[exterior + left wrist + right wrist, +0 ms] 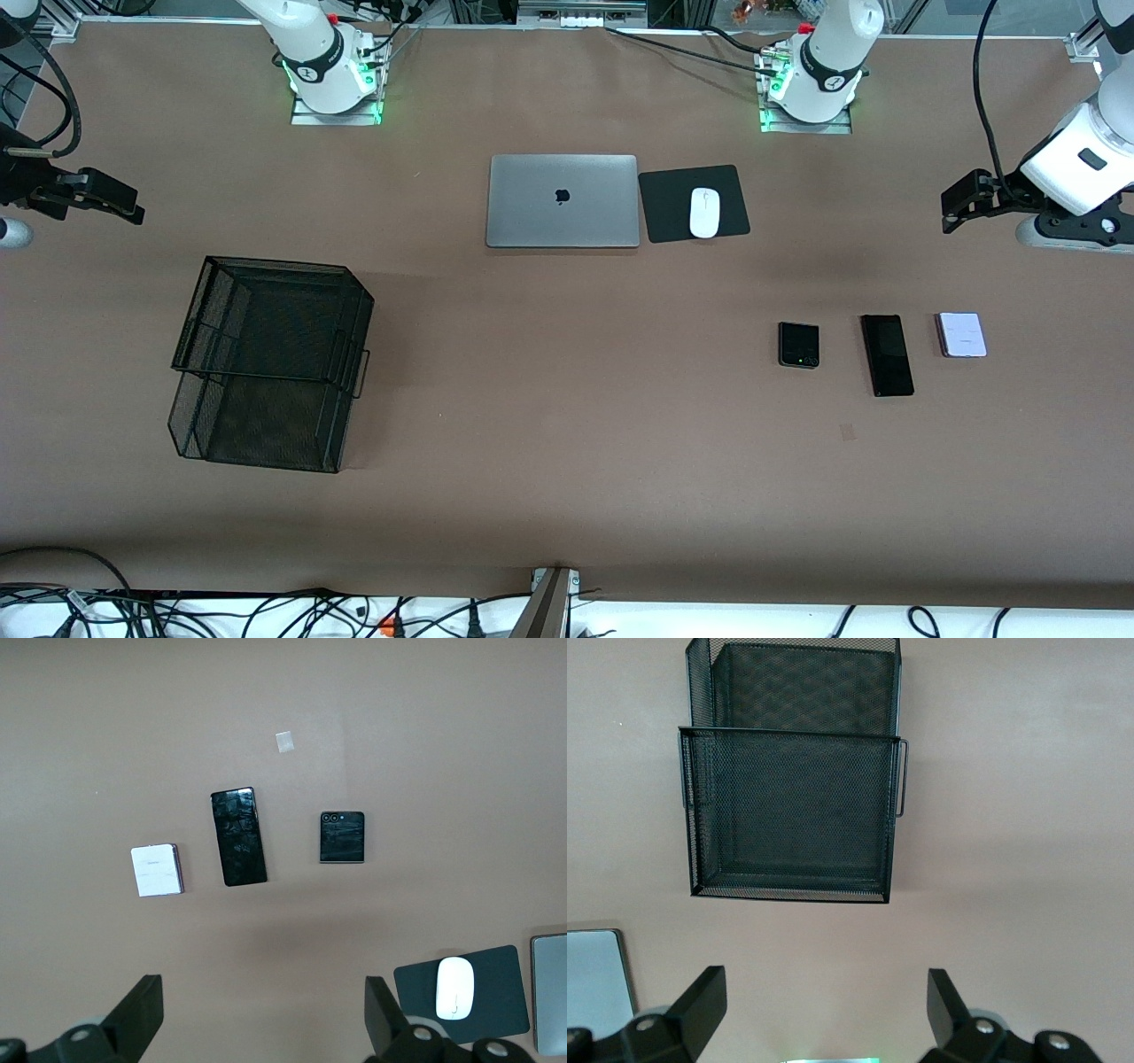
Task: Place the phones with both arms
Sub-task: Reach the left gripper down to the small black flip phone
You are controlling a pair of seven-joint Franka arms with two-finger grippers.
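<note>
Nearest the front camera I've got the two-tier black mesh tray [266,363] at the right arm's end of the table, nothing in it. A bit farther, toward the left arm's end, the three phones sit in a row, apart from each other: small black flip phone [798,345], long black slab phone [887,354], white-lavender flip phone [962,335]. Farther still, mid-table: closed grey laptop [563,201] and beside it a white mouse [704,213] on a black pad [694,203].

Left gripper [961,202] hangs over the table edge at its own end, jaws spread wide, empty. Right gripper [106,197] same at its end, wide, empty, looking down at the tray.

Nothing picked yet, I judge. Step in hand: left arm goes for a phone. I'd take the lavender one first since it's closest, come straight down, line the fingers across the short sides, and stay clear of the slab next to it. These lie flat and thin, so go low before closing.
</note>
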